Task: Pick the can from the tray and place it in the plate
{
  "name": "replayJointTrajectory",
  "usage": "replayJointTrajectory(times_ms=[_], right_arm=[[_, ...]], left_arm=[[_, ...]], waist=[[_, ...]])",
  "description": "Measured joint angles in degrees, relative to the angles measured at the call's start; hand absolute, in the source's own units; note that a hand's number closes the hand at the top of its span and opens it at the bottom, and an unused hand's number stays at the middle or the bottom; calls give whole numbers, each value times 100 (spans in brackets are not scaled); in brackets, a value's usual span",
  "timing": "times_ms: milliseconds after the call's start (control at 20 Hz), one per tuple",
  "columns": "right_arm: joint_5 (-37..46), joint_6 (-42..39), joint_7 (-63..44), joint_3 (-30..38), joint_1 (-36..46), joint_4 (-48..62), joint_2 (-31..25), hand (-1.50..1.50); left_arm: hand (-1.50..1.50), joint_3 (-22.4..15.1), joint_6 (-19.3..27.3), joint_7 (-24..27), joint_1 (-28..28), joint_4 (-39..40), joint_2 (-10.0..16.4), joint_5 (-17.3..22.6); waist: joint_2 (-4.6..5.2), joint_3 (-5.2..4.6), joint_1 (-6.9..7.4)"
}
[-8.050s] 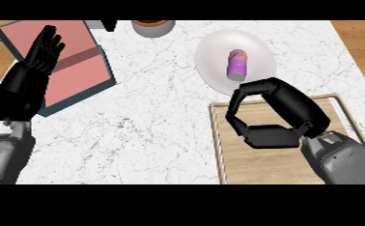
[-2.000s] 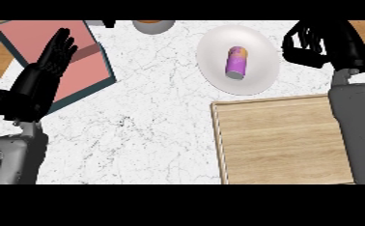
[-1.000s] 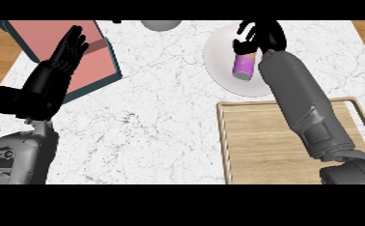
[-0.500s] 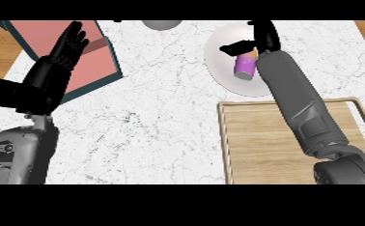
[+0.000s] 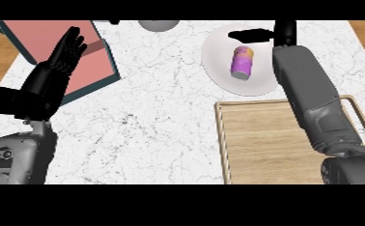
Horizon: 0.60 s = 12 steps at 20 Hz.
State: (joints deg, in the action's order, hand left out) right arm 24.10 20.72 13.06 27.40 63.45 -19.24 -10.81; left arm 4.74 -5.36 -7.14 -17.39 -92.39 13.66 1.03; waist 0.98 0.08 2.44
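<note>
Head view. Found can lying on its side inside plate, off tray; judged placement done, release complete. Noted right hand past plate's far rim, fingers spread, holding nothing, apart from can, with forearm crossing tray's right side and plate's right edge. Noted left hand flat-open, fingers up, resting at left over red board.

Logged bare counter between tray and board, grey dish near plate's far left rim. Advise lifting forearm before withdrawing: close beside can.

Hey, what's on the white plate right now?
A purple can lies on its side on the plate. The right forearm covers the plate's right edge, hiding anything there.
</note>
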Motion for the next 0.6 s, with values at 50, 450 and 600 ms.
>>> replayJointTrajectory(times_ms=[50, 450, 600], right_arm=[[-100, -70, 25, 93, 0, 2, -104, -150], [-698, -960, 537, 481, -638, -165, -896, -150], [-843, -1318, 755, 516, -922, -222, -1173, -150]], left_arm=[[0, 2, 28, -81, -47, -44, -4, -3], [0, 201, -37, -98, 62, -34, 102, 65], [0, 171, -10, -102, 56, -59, 54, 23]], waist=[[-5, 1, -15], [-62, -3, -163], [-70, -4, -180]])
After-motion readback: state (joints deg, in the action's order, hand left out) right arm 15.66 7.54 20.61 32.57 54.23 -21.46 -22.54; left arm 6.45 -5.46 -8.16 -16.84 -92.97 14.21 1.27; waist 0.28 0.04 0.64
